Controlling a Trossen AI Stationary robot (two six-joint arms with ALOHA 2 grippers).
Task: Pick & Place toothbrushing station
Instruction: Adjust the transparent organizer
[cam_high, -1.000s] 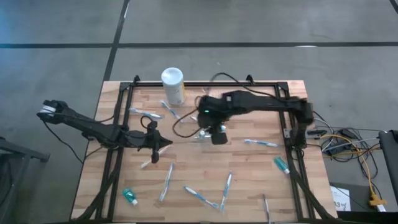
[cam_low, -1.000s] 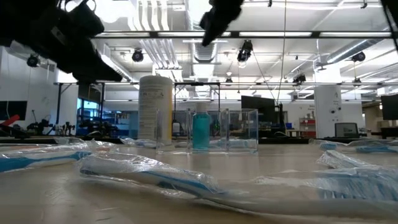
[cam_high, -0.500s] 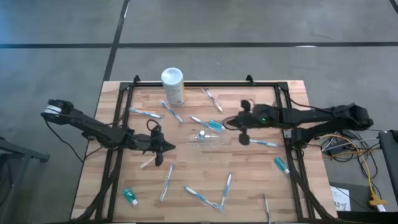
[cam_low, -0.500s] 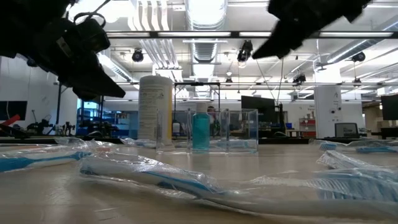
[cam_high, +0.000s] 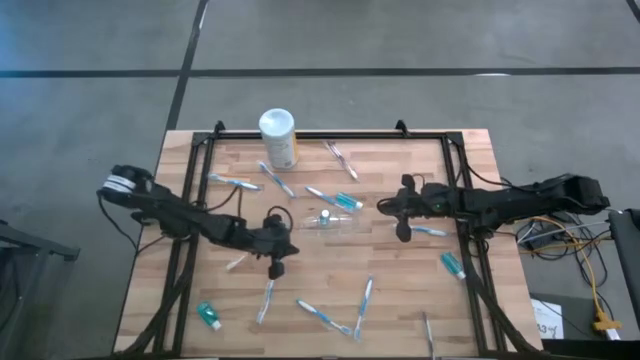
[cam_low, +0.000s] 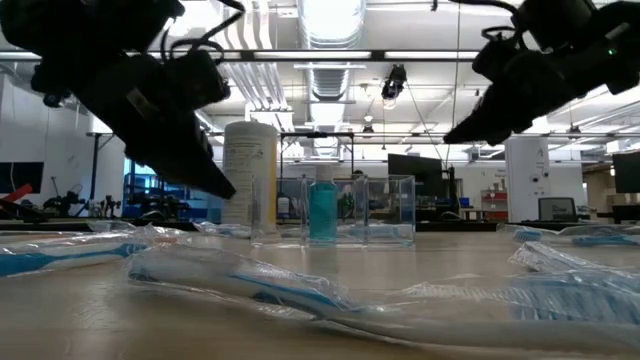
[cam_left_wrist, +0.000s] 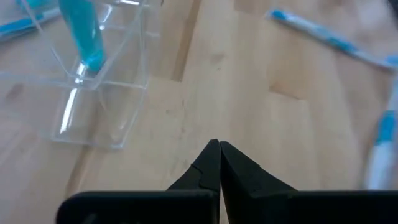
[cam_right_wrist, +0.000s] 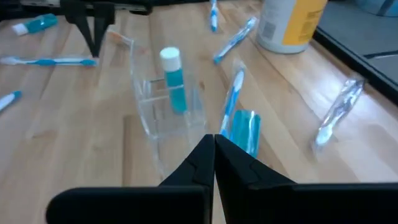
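High view showed both dark two-finger grippers over the wooden slatted table (cam_high: 330, 275), neither one carrying anything. The left gripper (cam_high: 277, 268) hung just beside the clear, colourless plastic holder (cam_high: 325, 221), on its left-arm side and slightly nearer the front edge, its fingers (cam_left_wrist: 208, 163) pressed together into a single point above bare wood. The right gripper (cam_high: 403, 231) sat on the other side of that holder, near but apart from it, and its fingers (cam_right_wrist: 205, 158) were likewise closed tight with nothing between them. The clear holder stood near the middle of the table with a small teal bottle with a white cap (cam_right_wrist: 174, 79) upright inside it; in the low view the same bottle (cam_low: 322, 208) stood between the holder's see-through walls. Behind it, at the far edge, stood the tall white cylindrical canister with a yellow label (cam_high: 279, 137); print on that label could be seen but was too small to read. Wrapped blue-and-white toothbrushes (cam_high: 326, 316) lay scattered flat across the boards, and another small teal bottle (cam_high: 209, 316) lay on its side by the front left corner. No brand name or other writing was legible on any item.
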